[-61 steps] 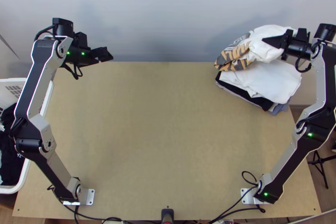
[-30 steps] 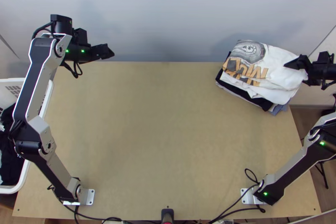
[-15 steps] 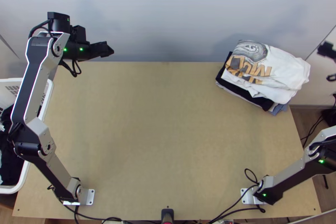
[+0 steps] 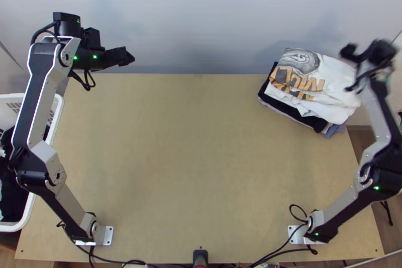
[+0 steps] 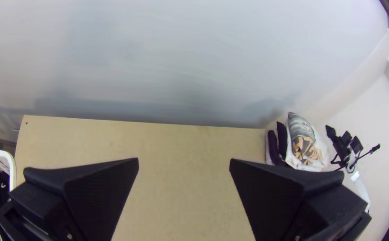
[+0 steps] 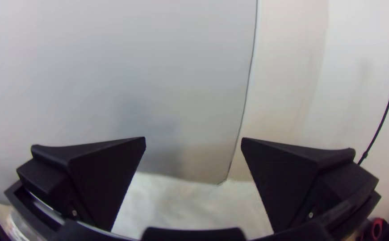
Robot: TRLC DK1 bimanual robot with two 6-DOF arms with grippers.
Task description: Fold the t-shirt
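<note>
Your t-shirt (image 4: 334,74) is at the upper right of the top view, laid in a compact folded bundle, its grey and orange print facing up. It rests on a stack of folded clothes (image 4: 289,108) at the far corner of the table (image 4: 191,167). That corner was probably chosen to keep finished pieces out of your folding area in the middle. The bundle's outline is a little rounded and loose, but you can likely count the folding as done, or nearly so.

Your right tool (image 6: 193,139) is wide, with nothing pinched in it. In the top view it is at the upper right, near the t-shirt's outer end; you cannot tell whether it touches. An open grip there suits letting go of the bundle, or giving it a light straightening.

Your left tool (image 5: 184,159) is wide too and holds nothing. It hangs at the upper left by the far edge, presumably parked so it won't crowd the other arm.

The basket (image 4: 56,122) at the left edge holds dark clothes (image 4: 11,187), likely the next to fold. Move your right tool off with care: it could snag the top layer and tip the stack.
</note>
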